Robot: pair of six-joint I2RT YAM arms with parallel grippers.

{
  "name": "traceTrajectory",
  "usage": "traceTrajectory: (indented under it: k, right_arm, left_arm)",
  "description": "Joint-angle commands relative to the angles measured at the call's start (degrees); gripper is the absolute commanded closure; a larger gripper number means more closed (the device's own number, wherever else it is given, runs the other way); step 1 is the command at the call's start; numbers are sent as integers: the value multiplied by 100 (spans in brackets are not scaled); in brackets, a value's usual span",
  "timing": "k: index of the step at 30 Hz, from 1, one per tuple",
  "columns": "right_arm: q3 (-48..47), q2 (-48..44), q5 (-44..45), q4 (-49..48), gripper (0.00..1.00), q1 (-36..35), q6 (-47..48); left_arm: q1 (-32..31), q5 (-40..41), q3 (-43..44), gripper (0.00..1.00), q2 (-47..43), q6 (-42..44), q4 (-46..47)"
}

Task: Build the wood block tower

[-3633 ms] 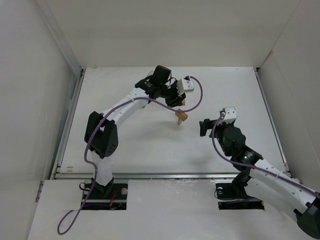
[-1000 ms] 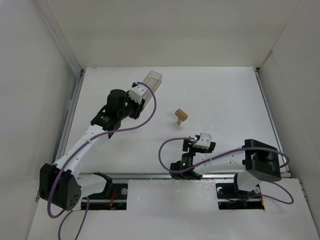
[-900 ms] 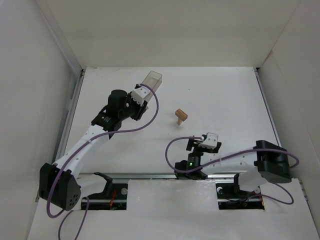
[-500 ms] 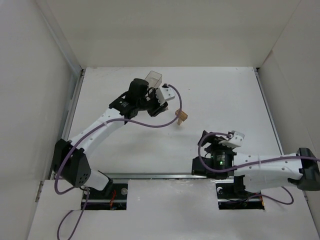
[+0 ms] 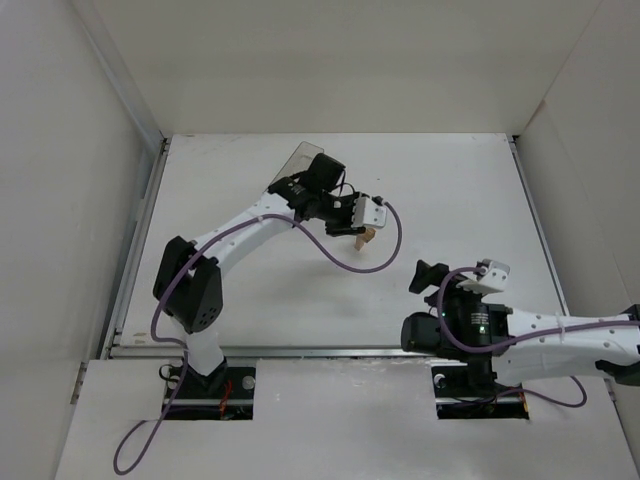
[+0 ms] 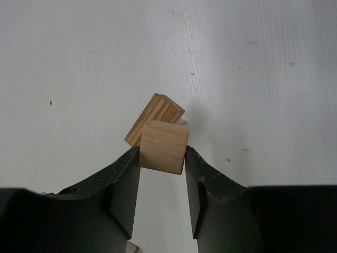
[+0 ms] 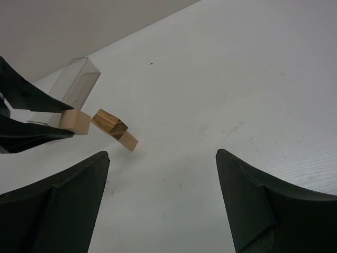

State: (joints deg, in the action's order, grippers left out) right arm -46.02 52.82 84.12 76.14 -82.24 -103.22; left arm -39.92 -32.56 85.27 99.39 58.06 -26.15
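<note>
- The left claw was clenched on a tan wood block, held just beside the crosswise top of the wood block tower.
- The tower stood mid-counter.
- The right claw hung released, well apart.

top external: overhead, whole white table
left wrist: close above small tan wooden blocks
right wrist: low, farther off
shared: those blocks

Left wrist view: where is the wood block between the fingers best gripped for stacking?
By its two flat, parallel side faces, coming from the side away from the tower, as the left gripper does; the block juts past it, free to seat.
</note>
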Motion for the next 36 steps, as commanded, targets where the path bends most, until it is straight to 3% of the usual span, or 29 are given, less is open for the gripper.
traceTrajectory:
  k: [1,13,23,28,31,32,35,36]
  right_arm:
    - [-118,-307,474,323,12,-91,223]
    - [-118,-193,474,323,12,-144,390]
    - [-179,-282,369,270,12,-196,496]
    - [-793,-114,62,270,9,-196,820]
    - [-1128,-525,-631,-176,9,-196,1985]
    - [-1189,-692,-1051,-474,8,-196,2964]
    - [-1190,-1620,-1764,-2011,7,-196,4647]
    - [-1190,-1860,-2376,-2903,7,-196,5888]
  left_arm:
    - [-7,-724,612,90,264,899,-601]
    - [248,-1315,1570,90,1011,2523,-1742]
    - [406,-1692,2028,90,1407,2895,-2472]
    - [529,-1798,1861,90,1004,2817,-2606]
    - [529,-1851,1808,90,819,2377,-2606]
    - [529,-1851,1808,90,818,2315,-2606]
    - [529,-1851,1686,90,556,2052,-2606]
    - [529,-1929,1685,90,494,1964,-2606]
